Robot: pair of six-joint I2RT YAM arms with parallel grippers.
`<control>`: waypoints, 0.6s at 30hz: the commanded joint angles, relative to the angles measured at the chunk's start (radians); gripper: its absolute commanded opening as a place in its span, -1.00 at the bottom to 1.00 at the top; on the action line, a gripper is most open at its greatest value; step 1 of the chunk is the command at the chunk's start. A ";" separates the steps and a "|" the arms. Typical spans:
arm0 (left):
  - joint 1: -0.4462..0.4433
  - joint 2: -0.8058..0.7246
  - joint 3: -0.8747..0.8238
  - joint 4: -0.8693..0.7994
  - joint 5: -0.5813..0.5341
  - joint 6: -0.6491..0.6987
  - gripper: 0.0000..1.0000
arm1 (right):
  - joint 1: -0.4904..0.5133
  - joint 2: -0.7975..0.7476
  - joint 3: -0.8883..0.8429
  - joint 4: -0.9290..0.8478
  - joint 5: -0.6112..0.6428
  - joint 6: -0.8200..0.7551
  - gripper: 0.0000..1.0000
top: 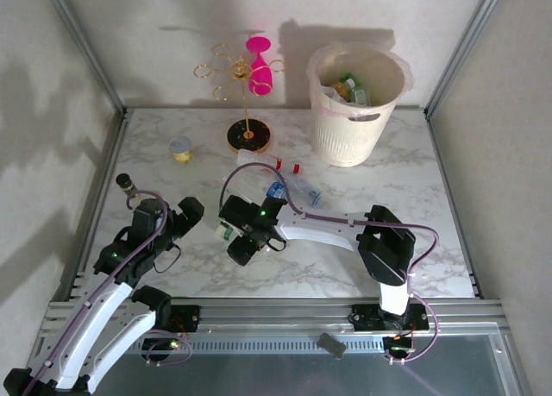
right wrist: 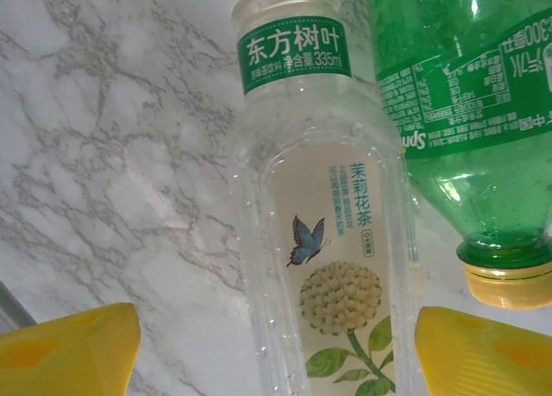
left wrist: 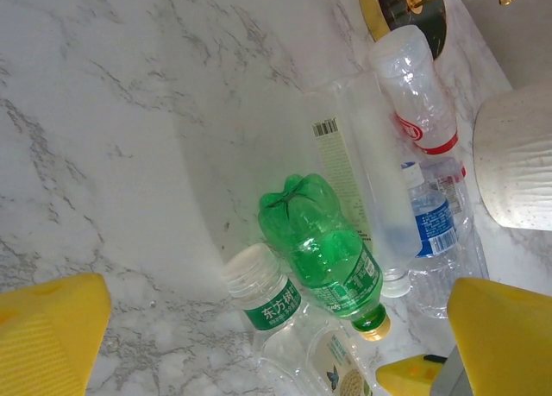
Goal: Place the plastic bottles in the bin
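Jaws of right gripper [right wrist: 285, 348] apart astride the clear plastic flower-labelled bottle with green neck band [right wrist: 328, 241], lying near centre; left gripper [left wrist: 276, 336] likewise spread wide; bottle probably empty, so light, crushable, slick: grip mid-label; tapered cream plastic bin [top: 354, 133] stands far right.

A robot lab test cell: a marble-pattern worktop [top: 414, 206] boxed in by plain white panels [top: 172, 51] on aluminium posts [top: 84, 44]. The left arm [top: 90, 323] and right arm [top: 321, 230] are bolted to a metal rail [top: 276, 314] at 6 o'clock.
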 commanded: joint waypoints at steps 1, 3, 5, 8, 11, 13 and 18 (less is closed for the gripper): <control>0.005 -0.014 0.018 -0.019 -0.024 0.011 0.99 | 0.007 0.028 0.024 -0.014 0.041 -0.006 0.65; 0.004 -0.016 0.021 -0.022 -0.028 0.017 0.99 | 0.008 0.036 0.022 -0.006 0.055 -0.011 0.65; 0.003 -0.017 0.026 -0.024 -0.029 0.019 0.99 | 0.007 0.048 0.022 -0.001 0.065 -0.015 0.65; -0.001 -0.015 0.027 -0.021 -0.032 0.024 0.99 | 0.006 0.067 0.021 0.010 0.068 -0.021 0.65; -0.003 -0.013 0.026 -0.018 -0.033 0.028 0.99 | 0.005 0.084 0.015 0.026 0.066 -0.028 0.64; -0.003 -0.010 0.029 -0.016 -0.032 0.030 0.99 | 0.001 0.094 0.011 0.035 0.052 -0.030 0.62; -0.008 -0.001 0.055 -0.023 -0.049 0.040 0.99 | 0.000 0.099 0.004 0.065 0.029 -0.032 0.54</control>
